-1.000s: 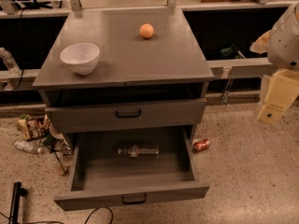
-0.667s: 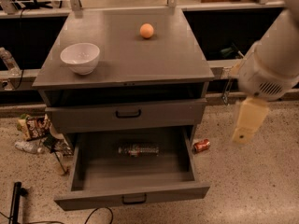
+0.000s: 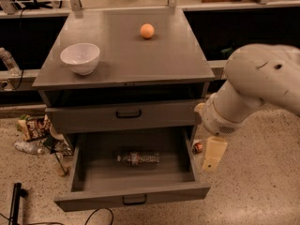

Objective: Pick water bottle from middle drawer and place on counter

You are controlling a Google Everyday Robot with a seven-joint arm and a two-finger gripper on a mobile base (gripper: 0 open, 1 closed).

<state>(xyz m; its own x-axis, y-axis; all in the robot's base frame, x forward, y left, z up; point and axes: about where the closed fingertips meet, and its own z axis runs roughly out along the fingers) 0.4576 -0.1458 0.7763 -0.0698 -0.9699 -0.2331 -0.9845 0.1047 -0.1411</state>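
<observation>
Cabinet, grey, with flat worktop [image 3: 140, 64].
- Middle drawer [image 3: 131, 193]: pulled out, tray exposed, black handle on the front panel.
- Water bottle [image 3: 138, 158]: clear plastic, lying on its side near the centre of the tray floor, lengthwise left to right, touching no wall.
- Upper drawer [image 3: 154, 114]: closed, black handle.
- White bowl [image 3: 80, 58]: upright at the worktop's front left.
- Orange ball [image 3: 147, 30]: towards the worktop's rear, well apart from the bowl.
- Gripper [image 3: 211, 163]: cream-coloured, pointing down below the white arm [image 3: 253, 88], just beside the open drawer's right wall and outside the tray, holding nothing; fingers wide apart.
- Red can [image 3: 197, 147]: on the floor, right of the drawer.
</observation>
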